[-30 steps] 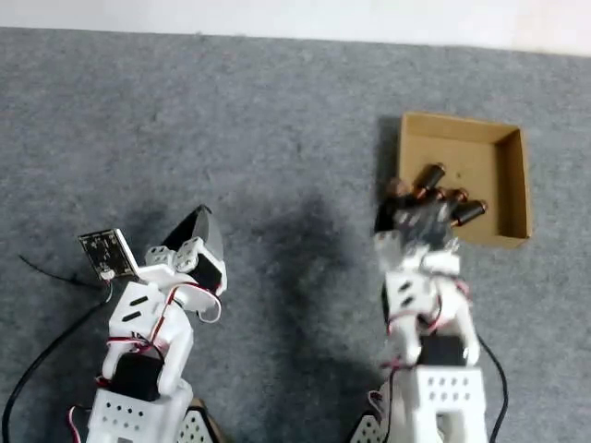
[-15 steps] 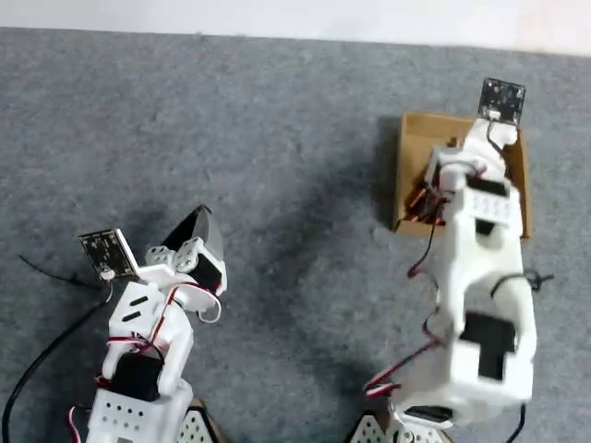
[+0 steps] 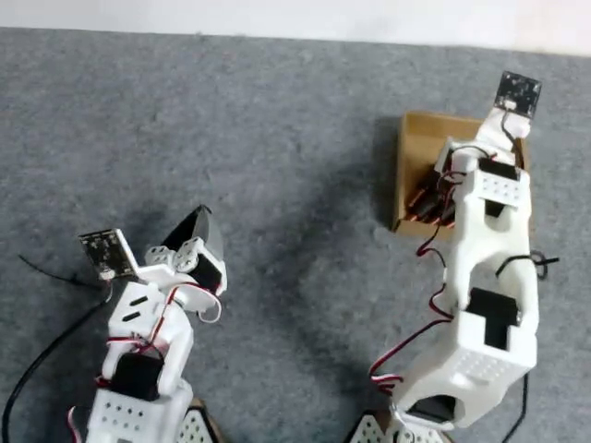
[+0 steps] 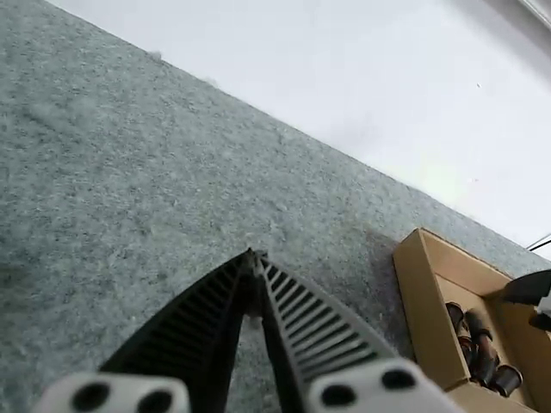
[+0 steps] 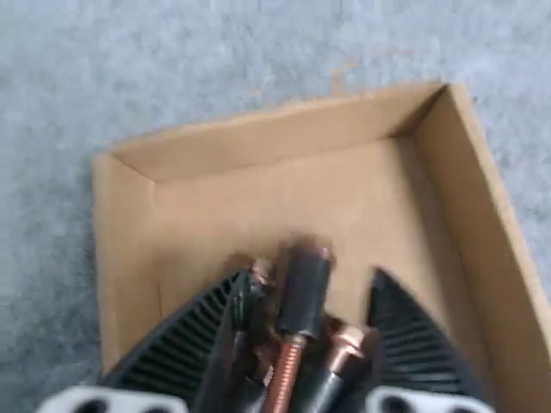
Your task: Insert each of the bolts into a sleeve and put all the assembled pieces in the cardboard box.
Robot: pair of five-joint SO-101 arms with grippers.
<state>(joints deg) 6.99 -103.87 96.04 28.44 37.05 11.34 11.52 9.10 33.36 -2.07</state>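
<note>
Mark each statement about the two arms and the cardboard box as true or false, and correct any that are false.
1. The left gripper is shut. True.
2. The cardboard box is empty. False: assembled pieces lie in it.
3. The right gripper is over the box, fingers apart. True.
4. The left gripper holds a bolt. False: there is nothing between its fingers, and it is over the grey mat.
</note>
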